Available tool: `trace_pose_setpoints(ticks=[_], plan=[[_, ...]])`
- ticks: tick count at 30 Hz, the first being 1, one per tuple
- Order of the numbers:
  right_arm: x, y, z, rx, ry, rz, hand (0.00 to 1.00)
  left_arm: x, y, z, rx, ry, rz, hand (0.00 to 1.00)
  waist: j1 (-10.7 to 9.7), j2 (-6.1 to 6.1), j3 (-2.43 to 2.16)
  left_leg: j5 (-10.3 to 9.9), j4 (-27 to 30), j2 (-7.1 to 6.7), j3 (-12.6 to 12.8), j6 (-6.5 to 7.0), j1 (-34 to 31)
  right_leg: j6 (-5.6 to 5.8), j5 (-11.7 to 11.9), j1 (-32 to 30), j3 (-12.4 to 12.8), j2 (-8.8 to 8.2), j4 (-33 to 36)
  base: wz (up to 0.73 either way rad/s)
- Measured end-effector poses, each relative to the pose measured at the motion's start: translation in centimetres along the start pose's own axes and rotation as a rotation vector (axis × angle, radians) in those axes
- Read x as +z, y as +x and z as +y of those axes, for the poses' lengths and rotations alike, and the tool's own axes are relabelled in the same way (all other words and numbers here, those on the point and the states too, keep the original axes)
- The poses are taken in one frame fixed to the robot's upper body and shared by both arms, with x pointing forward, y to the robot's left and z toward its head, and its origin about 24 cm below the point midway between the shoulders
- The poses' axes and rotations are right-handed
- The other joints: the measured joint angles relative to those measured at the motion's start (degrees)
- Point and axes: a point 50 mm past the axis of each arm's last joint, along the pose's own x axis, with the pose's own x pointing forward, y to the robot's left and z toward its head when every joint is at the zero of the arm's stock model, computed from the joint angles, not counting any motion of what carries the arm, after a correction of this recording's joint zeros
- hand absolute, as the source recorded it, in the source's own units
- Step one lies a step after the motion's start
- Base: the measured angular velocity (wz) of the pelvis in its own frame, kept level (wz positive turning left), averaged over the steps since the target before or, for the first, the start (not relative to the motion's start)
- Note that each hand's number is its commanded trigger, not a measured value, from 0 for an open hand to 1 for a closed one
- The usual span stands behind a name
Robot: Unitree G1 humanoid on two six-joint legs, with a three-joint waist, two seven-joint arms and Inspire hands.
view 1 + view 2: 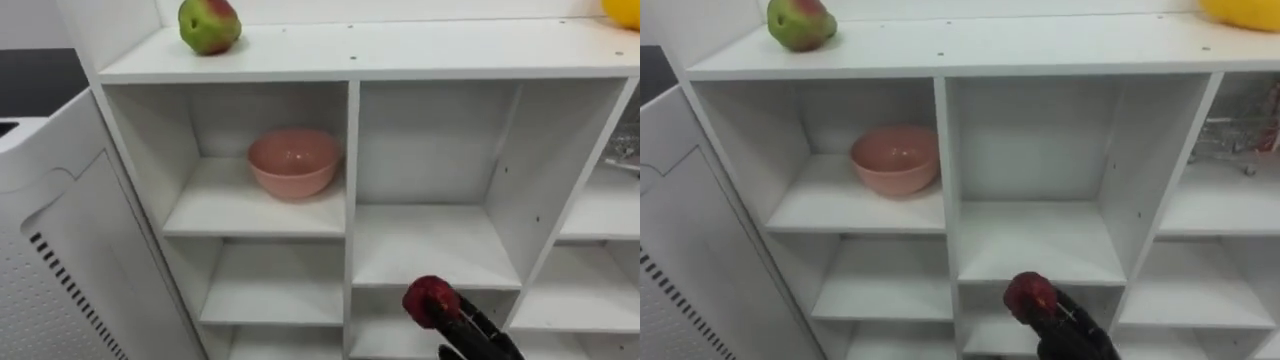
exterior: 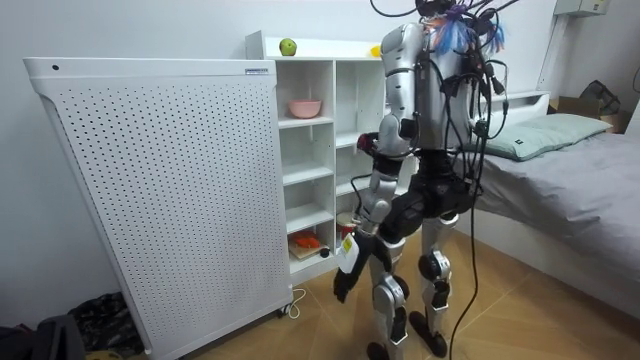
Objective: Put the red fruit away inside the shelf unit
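My right hand (image 1: 478,338) comes up from the lower right, shut on a dark red fruit (image 1: 430,300). It holds the fruit in front of the white closet (image 1: 350,150), level with the middle column's lower shelf. On the closet's top lie a green and red apple (image 1: 209,25) at the left and a yellow fruit (image 1: 622,10) at the far right. A pink bowl (image 1: 294,161) stands in the upper left compartment. In the room view I stand facing the closet (image 2: 320,150), and my left hand (image 2: 344,272) hangs low beside my leg.
A white perforated panel (image 1: 60,270) stands against the closet's left side. The upper middle compartment (image 1: 430,240) holds nothing. Metal racks (image 1: 1240,140) show in the right column. Orange items (image 2: 305,240) lie on a low shelf. A bed (image 2: 560,190) is to my right.
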Motion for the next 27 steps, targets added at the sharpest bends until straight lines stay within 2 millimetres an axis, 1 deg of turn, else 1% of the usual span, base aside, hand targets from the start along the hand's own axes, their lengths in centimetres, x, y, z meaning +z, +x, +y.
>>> trace_pose_setpoints(ticks=[2, 3, 4, 5, 7, 9, 10, 12, 14, 16, 18, 20, 21, 23, 25, 27], plan=[[0.0, 0.4, -0.1, -0.022, 0.071, 0.011, 1.0, 0.2, 0.0, 0.1, 0.004, -0.014, -0.004, 0.0, 0.3, 0.07, 0.67, 0.1, 1.7, -0.12, -0.2, 0.15, -2.8, -0.29, -0.4, -2.8, -0.1, -0.63, 2.3, 0.08], [0.3, 0.7, 0.1, -0.026, 0.125, 0.012, 1.0, 0.3, 0.0, 0.0, 0.005, -0.007, -0.008, 0.0, 0.2, 0.15, 1.0, 0.1, 3.0, -0.33, -0.6, 0.27, -5.4, -0.53, -0.7, -5.2, -0.6, -1.35, 4.0, 0.23], [0.6, 0.8, 0.1, -0.031, 0.18, 0.007, 1.0, 0.4, 0.0, 0.0, 0.004, 0.004, -0.013, 0.0, 0.2, 0.22, 1.12, 0.0, 4.2, -0.92, -1.0, 0.36, -7.8, -0.58, -1.1, -7.4, -0.7, -1.67, 5.4, 0.27], [0.7, 0.8, 0.0, -0.035, 0.209, 0.003, 1.0, 0.5, 0.0, 0.0, 0.004, 0.008, -0.018, 0.0, 0.2, 0.17, 1.16, 0.0, 4.6, -1.11, -1.1, 0.41, -8.7, -0.56, -1.3, -8.5, -0.6, -1.89, 6.0, 0.27], [1.3, 1.0, 0.2, -0.036, 0.311, -0.004, 1.0, 0.5, 0.0, -0.1, -0.002, -0.02, -0.009, 0.0, 1.4, -0.07, 1.21, 0.0, 6.5, -1.18, -1.0, 0.46, -12.4, -0.56, -2.1, -12.7, 0.0, -2.51, 8.9, 0.08], [1.7, 1.5, 0.6, -0.031, 0.353, -0.006, 1.0, 0.6, 0.0, 0.0, -0.001, -0.038, -0.006, 0.0, 1.7, -0.18, 1.23, 0.1, 8.0, -1.36, -1.0, 0.47, -15.5, -0.72, -2.3, -16.0, 0.1, -3.35, 10.9, 0.05], [2.1, 1.8, 0.6, -0.036, 0.384, -0.014, 1.0, 0.8, 0.0, 0.0, 0.0, -0.038, -0.011, 0.0, 1.6, -0.25, 1.27, 0.4, 8.8, -2.0, -1.0, 0.64, -17.2, -0.99, -2.5, -17.8, 0.0, -3.6, 12.3, 0.16], [2.8, 2.1, 0.2, -0.055, 0.425, -0.032, 1.0, 1.1, 0.0, 0.1, 0.002, -0.04, -0.027, 0.0, 2.1, -0.36, 1.31, 0.5, 10.1, -2.04, -0.9, 0.71, -19.4, -1.11, -3.0, -20.3, 0.2, -4.32, 14.5, 0.13], [3.5, 2.4, 0.1, -0.061, 0.433, -0.047, 1.0, 1.5, 0.0, 0.2, 0.004, -0.039, -0.041, 0.0, 2.6, -0.41, 1.29, 0.5, 11.7, -2.1, -0.9, 0.72, -21.9, -1.28, -3.2, -22.9, 0.5, -4.5, 16.1, 0.03], [4.7, 2.8, 0.5, -0.049, 0.489, -0.062, 1.0, 2.0, 0.0, 0.5, 0.008, -0.072, -0.059, 0.0, 3.0, -0.61, 1.39, 0.5, 13.8, -2.12, -0.9, 0.71, -25.7, -1.57, -3.3, -26.4, 0.5, -4.98, 18.1, 0.04], [5.5, 3.2, 0.8, -0.043, 0.51, -0.061, 1.0, 2.2, 0.1, 0.7, 0.004, -0.091, -0.058, 0.0, 3.0, -0.67, 1.4, 0.5, 14.9, -2.13, -0.9, 0.7, -27.8, -1.83, -3.5, -28.5, 0.3, -5.47, 19.3, 0.08], [6.2, 3.5, 1.0, -0.054, 0.534, -0.069, 1.0, 2.1, 0.1, 0.9, 0.007, -0.106, -0.053, 0.0, 3.3, -1.01, 1.61, 0.5, 15.7, -2.17, -1.0, 0.66, -29.3, -2.07, -3.6, -30.0, 0.3, -5.55, 20.4, 0.08], [6.8, 3.8, 1.4, -0.048, 0.542, -0.076, 1.0, 1.9, 0.2, 1.1, 0.009, -0.107, -0.05, 0.0, 3.5, -1.36, 1.79, 0.6, 16.2, -2.22, -1.1, 0.56, -30.4, -2.19, -3.7, -31.2, 0.2, -5.8, 20.9, 0.09], [8.3, 4.0, 1.9, -0.033, 0.542, -0.1, 1.0, 2.0, 0.2, 1.4, 0.011, -0.111, -0.051, 0.0, 4.1, -1.45, 1.81, 0.5, 17.9, -2.44, -1.3, 0.48, -33.0, -2.68, -4.0, -33.3, -1.0, -6.36, 22.2, 0.14], [10.0, 4.0, 1.8, -0.029, 0.535, -0.138, 1.0, 2.1, 0.3, 1.6, 0.014, -0.126, -0.051, 0.0, 5.0, -1.65, 1.89, 0.4, 19.7, -2.83, -1.9, 0.39, -35.6, -2.92, -4.6, -35.5, -1.0, -6.5, 24.3, 0.23], [10.8, 4.0, 2.2, -0.015, 0.537, -0.154, 1.0, 2.0, 0.3, 1.7, 0.014, -0.107, -0.052, 0.0, 5.7, -1.91, 1.96, 0.0, 21.3, -2.8, -2.0, 0.27, -37.5, -3.06, -5.0, -37.3, -1.0, -6.77, 25.7, 0.09]])
